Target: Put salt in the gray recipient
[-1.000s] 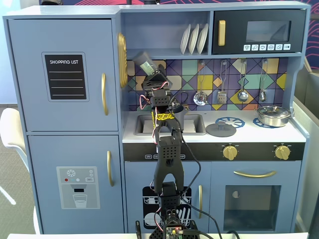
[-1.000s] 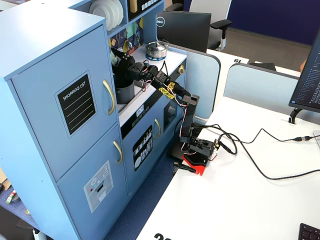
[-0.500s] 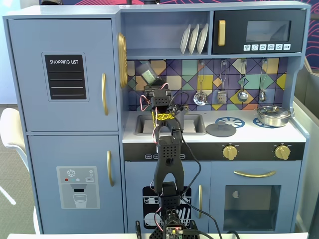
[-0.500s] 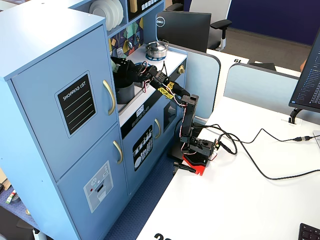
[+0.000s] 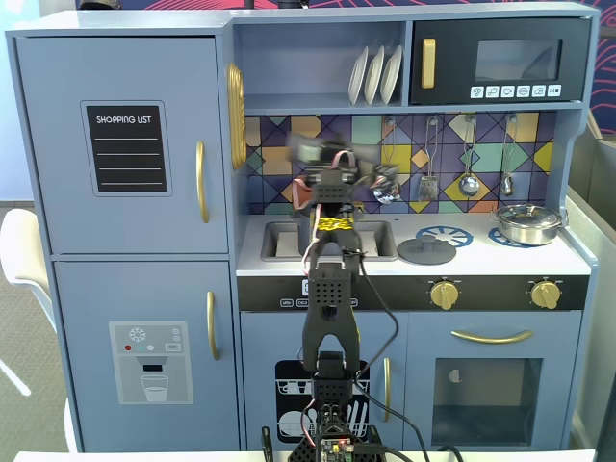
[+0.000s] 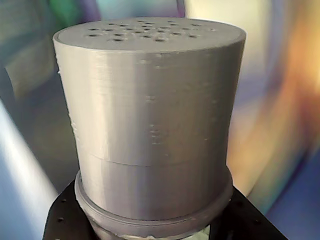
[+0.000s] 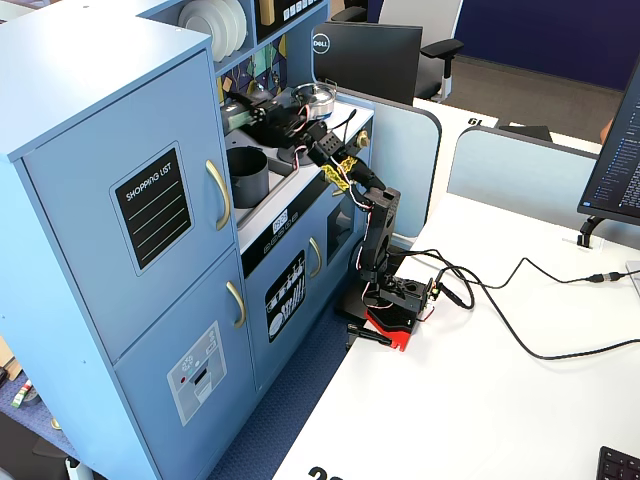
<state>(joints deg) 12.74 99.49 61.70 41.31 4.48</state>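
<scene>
Since the earlier frames, the arm has swung the salt (image 5: 310, 151) up and toward the right of a fixed view, away from the spot over the sink; the shaker is now motion-blurred and lies nearly level in front of the patterned backsplash (image 5: 481, 144).

The claw (image 5: 332, 159) is closed around the salt just below its gray cap. In the wrist view the salt (image 6: 150, 125) fills the picture, perforated top in view, with the black claw parts clasping it just below the cap at the bottom edge.

In another fixed view the claw (image 7: 262, 113) holds the salt (image 7: 237, 115) above the counter. The gray recipient (image 7: 247, 177) sits below the claw and nearer that camera, apart from the salt. Whether the shaker's top is directly over the pot opening cannot be told.

In the first fixed view the flat gray lid (image 5: 425, 251) lies on the counter below and to the right of the claw. The silver pan (image 5: 527, 223) stands farther right, well apart. Hanging utensils (image 5: 469, 183) are to the claw's right at about the same height.
</scene>
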